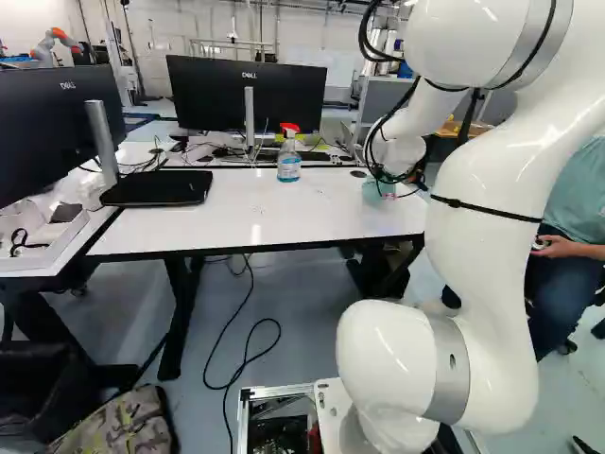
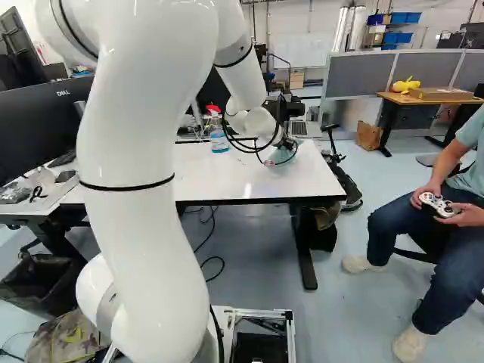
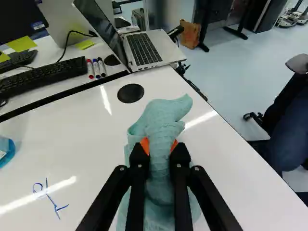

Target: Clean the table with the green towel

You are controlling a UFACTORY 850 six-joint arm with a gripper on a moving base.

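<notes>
The black two-fingered pincer (image 3: 160, 146) is narrow around the bunched, pale green cloth towel (image 3: 161, 115), its orange pads pressing the folds from both sides. The towel is at the far right part of the white, glossy table (image 1: 255, 203) in the left base view, though whether its loose folds bear on the surface is hard to tell.

The step in hand seems to be wiping off the blue pen marks (image 3: 50, 198). The wrist should come low enough that cloth, not hard fingertips, meets the tabletop, then sweep sideways over the marks in overlapping strokes with light, even pressure. Too much force could scrape the fingers or drag the towel loose. Strokes should end short of the clear plastic spray bottle with the red head (image 1: 289, 163) and the open silver laptop (image 3: 147, 48).
</notes>
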